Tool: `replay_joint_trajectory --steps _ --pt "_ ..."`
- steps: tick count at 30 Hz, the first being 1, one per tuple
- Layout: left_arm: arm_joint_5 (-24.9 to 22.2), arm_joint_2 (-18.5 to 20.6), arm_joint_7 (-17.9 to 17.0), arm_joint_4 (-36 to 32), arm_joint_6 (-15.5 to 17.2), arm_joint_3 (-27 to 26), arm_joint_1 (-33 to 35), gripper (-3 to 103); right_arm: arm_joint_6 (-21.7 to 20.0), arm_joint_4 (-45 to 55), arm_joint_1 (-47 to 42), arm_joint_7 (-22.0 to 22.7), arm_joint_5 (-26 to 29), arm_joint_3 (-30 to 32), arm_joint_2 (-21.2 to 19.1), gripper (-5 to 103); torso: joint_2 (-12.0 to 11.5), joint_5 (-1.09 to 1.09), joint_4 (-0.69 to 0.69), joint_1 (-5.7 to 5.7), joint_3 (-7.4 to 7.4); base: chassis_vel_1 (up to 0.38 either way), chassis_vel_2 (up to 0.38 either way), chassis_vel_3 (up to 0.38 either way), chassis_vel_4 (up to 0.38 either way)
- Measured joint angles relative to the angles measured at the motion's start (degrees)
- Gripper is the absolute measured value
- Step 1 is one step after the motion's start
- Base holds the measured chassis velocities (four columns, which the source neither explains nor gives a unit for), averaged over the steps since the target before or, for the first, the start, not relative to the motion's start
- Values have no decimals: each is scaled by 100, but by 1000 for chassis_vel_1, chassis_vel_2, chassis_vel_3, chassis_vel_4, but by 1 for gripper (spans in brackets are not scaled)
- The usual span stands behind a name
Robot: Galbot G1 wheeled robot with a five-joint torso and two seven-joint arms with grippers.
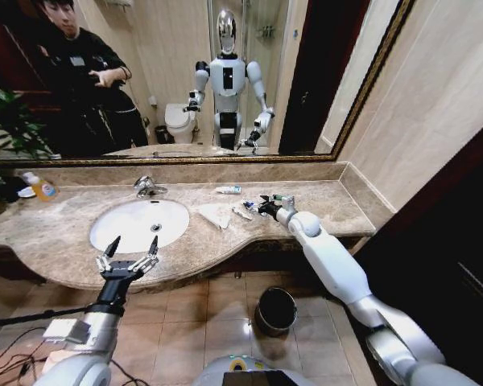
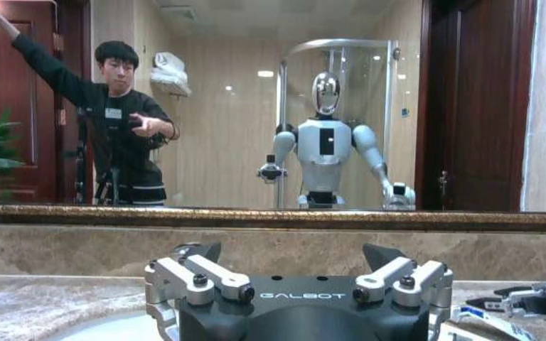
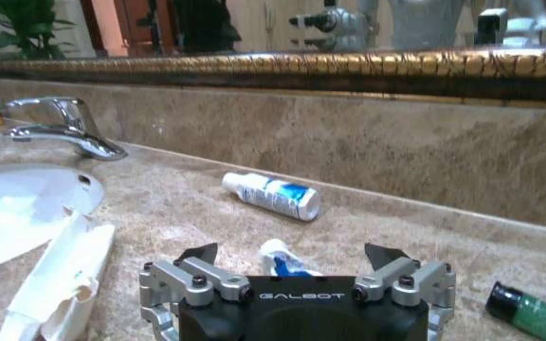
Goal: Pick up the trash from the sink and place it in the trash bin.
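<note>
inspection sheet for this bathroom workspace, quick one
surface: marble counter, sink sunk in it, basin looks bare
job's things: tissue, white-and-blue tube, second tube and green piece all lie on the counter beside the sink; bin on the floor below
clutter: orange bottle at the counter's far left
grippers: left gripper open, over the counter's front edge by the sink; right gripper open, low over the second tube
cables: dark cables on the floor, lower left
surroundings: wall mirror, tap, tiled floor
</note>
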Motion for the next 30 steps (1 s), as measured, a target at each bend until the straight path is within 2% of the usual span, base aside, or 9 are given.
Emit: replay_joint_trajectory --steps 8,16,18,21,24,27,28,30 --pt "0 0 0 0 0 0 0 100 -31 -192 15 96 -271 -82 148 100 0 0 -1 -1 0 0 0 0 0" --pt "0 0 0 0 0 0 0 100 -131 -274 38 375 -399 -184 281 102 0 0 0 0 0 0 0 0 0" --pt "0 0 0 0 0 0 0 100 -134 -292 41 470 -404 -197 316 88 0 0 0 -1 0 0 0 0 0" --pt "0 0 0 0 0 0 0 100 -126 -297 41 509 -404 -199 324 82 0 0 0 -1 0 0 0 0 0" --pt "0 0 0 0 0 0 0 100 -114 -297 41 629 -404 -206 321 66 0 0 0 0 0 0 0 0 0" --pt "0 0 0 0 0 0 0 100 -105 -296 36 667 -404 -207 314 61 0 0 0 -1 0 0 0 0 0" --pt "0 0 0 0 0 0 0 100 -95 -296 25 694 -406 -208 307 50 0 0 0 -1 0 0 0 0 0" --pt "0 0 0 0 0 0 0 100 -79 -296 22 712 -408 -209 305 50 0 0 0 0 0 0 0 0 0"
